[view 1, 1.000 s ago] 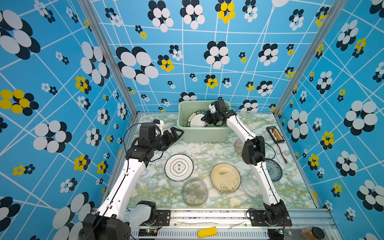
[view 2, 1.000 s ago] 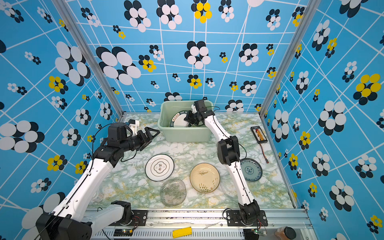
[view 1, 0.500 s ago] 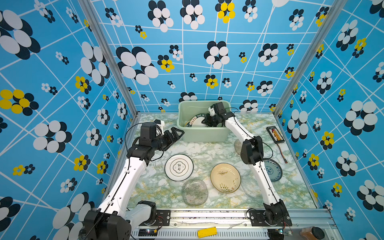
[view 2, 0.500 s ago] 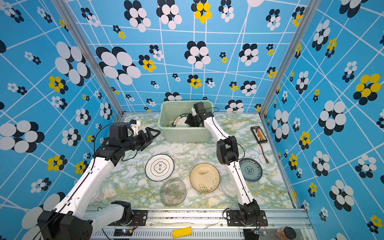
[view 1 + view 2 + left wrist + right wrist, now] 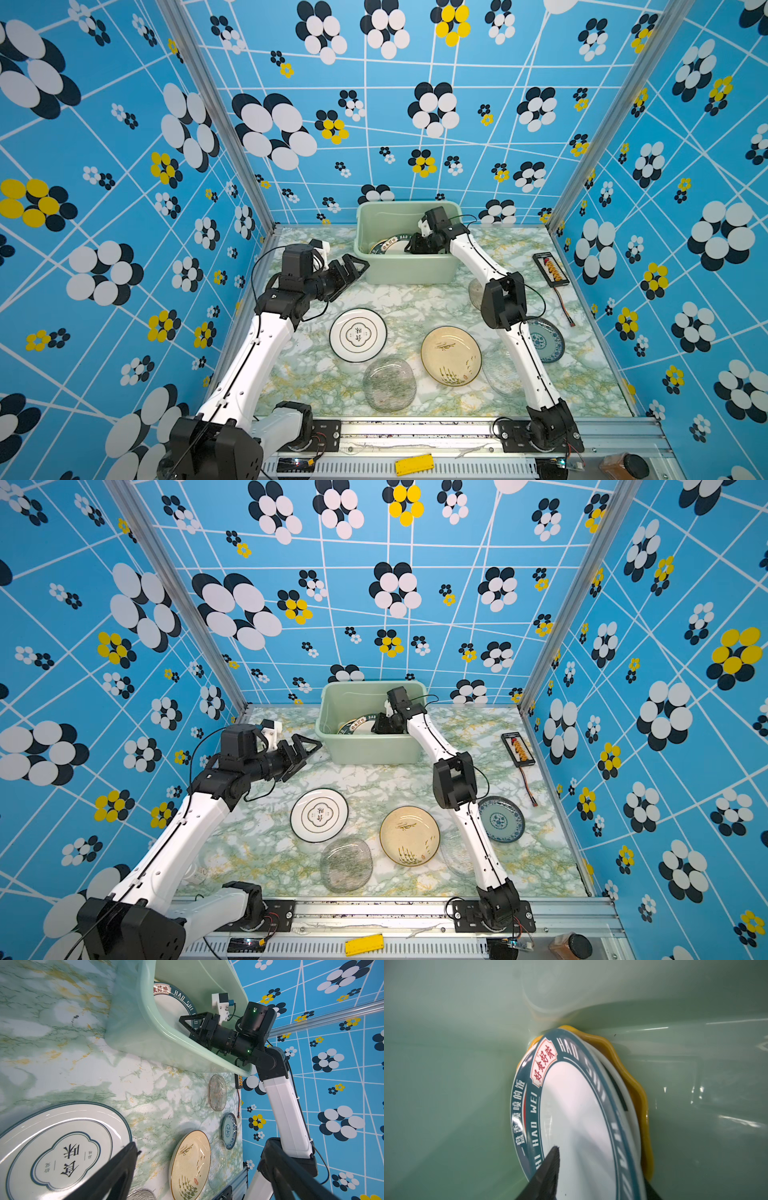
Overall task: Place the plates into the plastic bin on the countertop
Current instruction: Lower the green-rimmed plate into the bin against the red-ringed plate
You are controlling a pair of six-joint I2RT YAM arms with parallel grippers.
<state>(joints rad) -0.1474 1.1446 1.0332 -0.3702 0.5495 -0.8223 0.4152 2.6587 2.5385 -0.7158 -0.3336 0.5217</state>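
My right gripper (image 5: 412, 248) (image 5: 602, 1167) reaches down inside the plastic bin (image 5: 407, 272) (image 5: 365, 752), jaws apart. They straddle the edge of a white plate with a dark teal lettered rim (image 5: 571, 1109) (image 5: 176, 1004) without pinching it. That plate rests on another white plate, which lies on a yellow one (image 5: 636, 1088). My left gripper (image 5: 352, 269) (image 5: 202, 1144) hangs open and empty above the countertop (image 5: 415, 303), left of the bin. On the countertop lie a white dark-rimmed plate (image 5: 358, 335), a beige plate (image 5: 451, 355), a clear glass plate (image 5: 389, 384) and a blue-patterned plate (image 5: 548, 343).
A smoky glass plate (image 5: 475, 291) and another clear one (image 5: 500, 376) lie partly under the right arm. A small black abacus-like board (image 5: 550, 270) with a cable sits at the right wall. Blue flowered walls close three sides; a metal rail (image 5: 415, 432) runs along the front.
The right gripper sank lower into the bin and its jaws spread apart, letting go of the lettered plate, which now lies flatter. The left arm has barely moved.
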